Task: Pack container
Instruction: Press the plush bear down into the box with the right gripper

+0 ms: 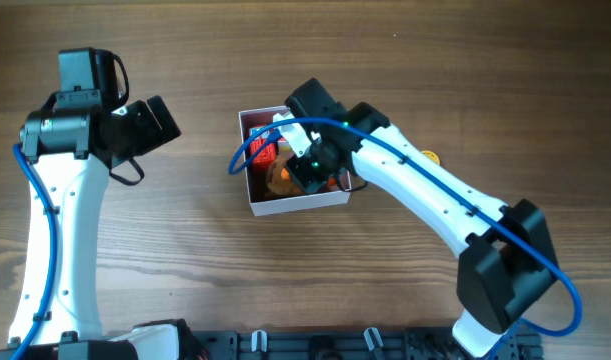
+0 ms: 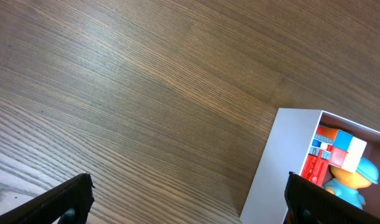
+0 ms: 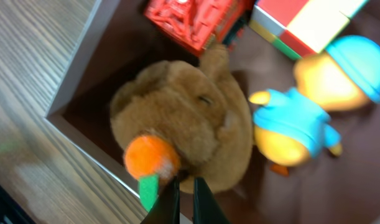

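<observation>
The container, a white-walled box with a dusty pink inside, stands mid-table. It also shows in the left wrist view and the right wrist view. Inside lie a brown plush toy with an orange nose, a red block toy, a multicoloured cube and a yellow and blue figure. My right gripper is over the container, its fingers shut above the plush toy's edge. My left gripper is open and empty to the left of the container.
A small yellow object lies on the wooden table right of the container, partly hidden by my right arm. A blue cable loops over the container's left wall. A dark rail runs along the front edge.
</observation>
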`<state>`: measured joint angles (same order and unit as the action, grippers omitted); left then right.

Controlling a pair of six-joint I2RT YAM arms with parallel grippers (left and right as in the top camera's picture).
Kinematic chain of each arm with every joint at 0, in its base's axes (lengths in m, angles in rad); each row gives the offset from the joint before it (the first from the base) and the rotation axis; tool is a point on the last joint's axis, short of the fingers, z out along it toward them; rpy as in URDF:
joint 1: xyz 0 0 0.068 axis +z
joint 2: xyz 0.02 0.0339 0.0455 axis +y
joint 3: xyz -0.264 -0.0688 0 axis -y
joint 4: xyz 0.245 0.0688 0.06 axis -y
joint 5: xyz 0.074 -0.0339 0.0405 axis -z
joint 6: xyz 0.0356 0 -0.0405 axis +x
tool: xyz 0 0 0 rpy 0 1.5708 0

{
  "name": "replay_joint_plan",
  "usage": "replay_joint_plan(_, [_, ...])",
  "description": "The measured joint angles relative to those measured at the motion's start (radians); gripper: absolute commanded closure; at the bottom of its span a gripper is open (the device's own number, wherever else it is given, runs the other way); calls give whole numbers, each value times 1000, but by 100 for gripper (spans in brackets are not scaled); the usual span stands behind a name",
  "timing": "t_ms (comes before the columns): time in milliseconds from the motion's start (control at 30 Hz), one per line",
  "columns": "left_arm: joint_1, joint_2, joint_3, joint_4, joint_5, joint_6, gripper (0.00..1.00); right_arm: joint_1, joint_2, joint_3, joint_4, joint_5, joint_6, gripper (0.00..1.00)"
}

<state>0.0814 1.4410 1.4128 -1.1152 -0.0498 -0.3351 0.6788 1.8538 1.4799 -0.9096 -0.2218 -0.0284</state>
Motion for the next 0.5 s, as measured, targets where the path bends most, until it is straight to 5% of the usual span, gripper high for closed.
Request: replay_joint_plan(500, [0, 0, 0, 0, 0, 0, 0, 78, 93, 0, 163, -47, -22, 88])
